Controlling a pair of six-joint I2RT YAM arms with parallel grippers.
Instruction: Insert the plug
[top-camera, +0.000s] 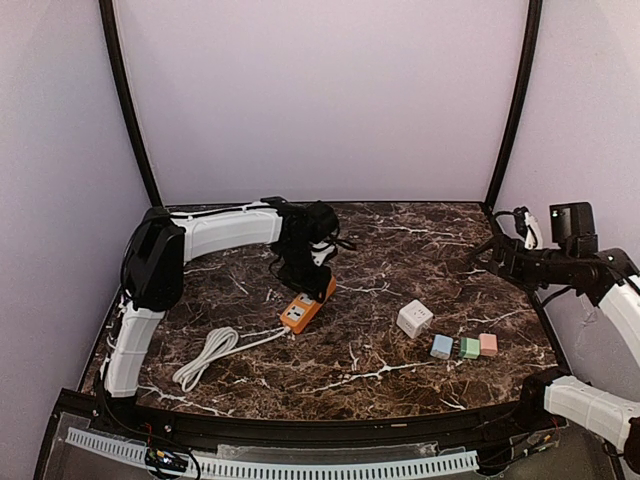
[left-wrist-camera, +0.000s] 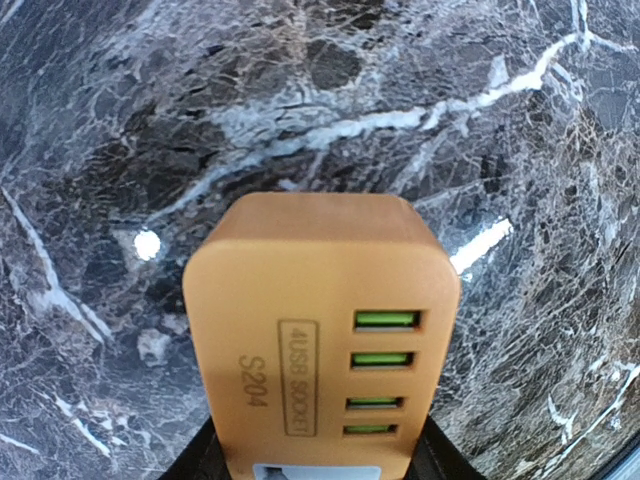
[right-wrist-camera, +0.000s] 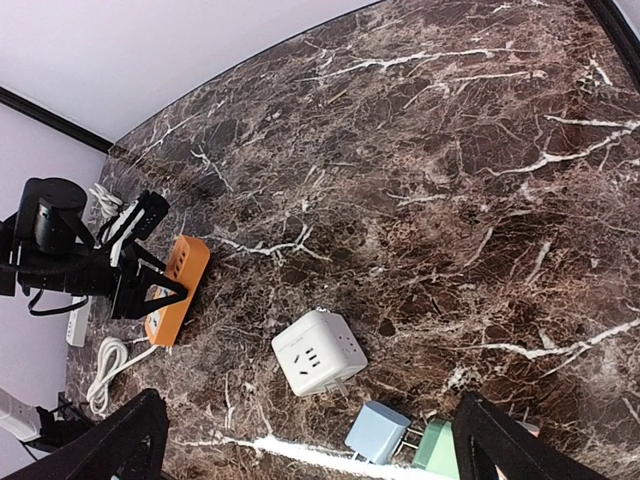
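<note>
From above, the dark brown marble table with white veins carries an orange rectangular plastic power strip left of centre. The left gripper stands over its far end. The strip's white cable lies coiled to the left. To its right sits a white plastic cube socket, and just beyond that three small cube plugs in a row, pale blue, green and pink, all loose on the table. The right gripper hangs at the table's right edge, well apart from them.

In the left wrist view the orange strip fills the lower half, showing four green USB ports. Black fingers press against both its sides, so the left gripper is clamped on it.

In the right wrist view the right gripper has its fingers spread wide, holding nothing. Below lie the white cube, the blue plug and the green plug. The orange strip lies far left.
</note>
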